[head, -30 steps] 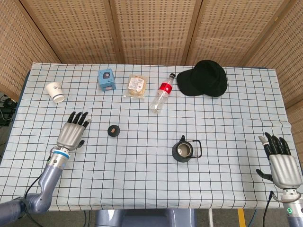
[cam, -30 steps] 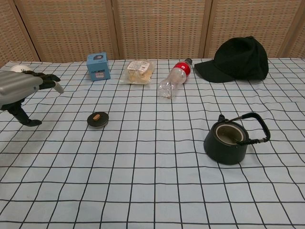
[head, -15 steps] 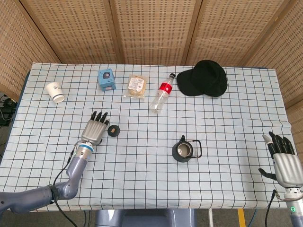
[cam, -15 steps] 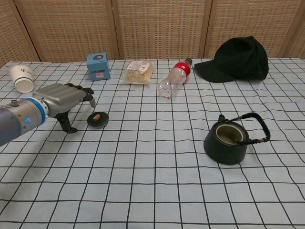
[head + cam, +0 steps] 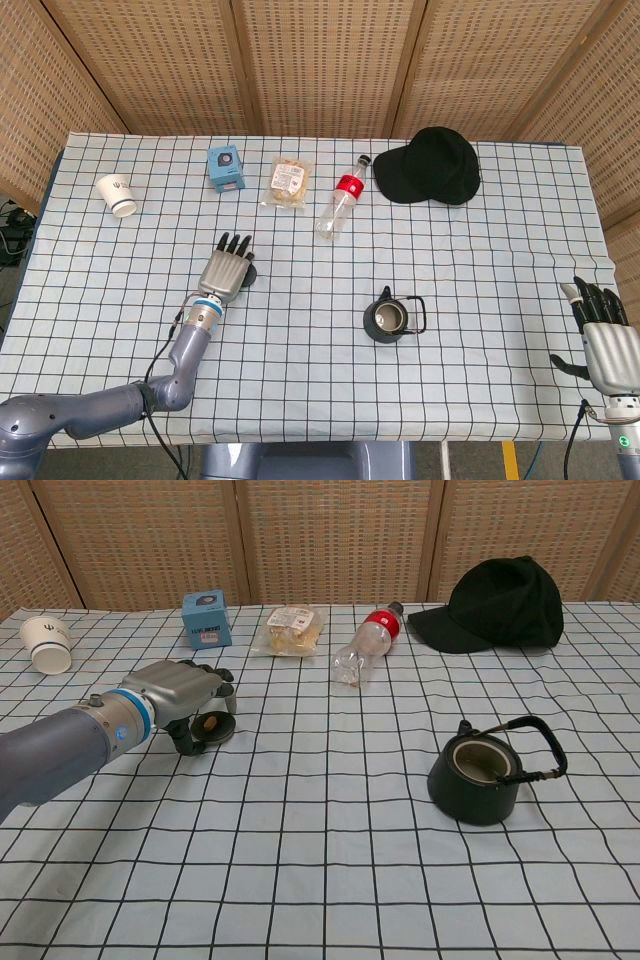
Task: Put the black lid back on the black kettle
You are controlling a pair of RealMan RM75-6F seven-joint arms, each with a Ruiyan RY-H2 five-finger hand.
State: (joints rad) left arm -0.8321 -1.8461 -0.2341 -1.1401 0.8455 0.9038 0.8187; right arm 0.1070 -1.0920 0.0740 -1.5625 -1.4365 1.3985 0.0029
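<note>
Black kettle (image 5: 387,320), lidless, lower centre of the head view on the checked tablecloth (image 5: 480,270). Black lid (image 5: 211,727) left of centre in the chest view, flat on the cloth, partly covered by the left hand (image 5: 226,274), fingers spread above it, holding nothing. Right hand (image 5: 606,340) at lower right edge, fingers apart, empty.

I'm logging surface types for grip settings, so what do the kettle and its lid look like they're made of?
The black kettle looks like cast iron or dark enamelled metal: matte, thick-walled, with a thin wire-like handle. The black lid, partly under the left hand, seems the same dull dark metal, with a tan knob that may be wood or cork. Both are guesses from their look.
</note>
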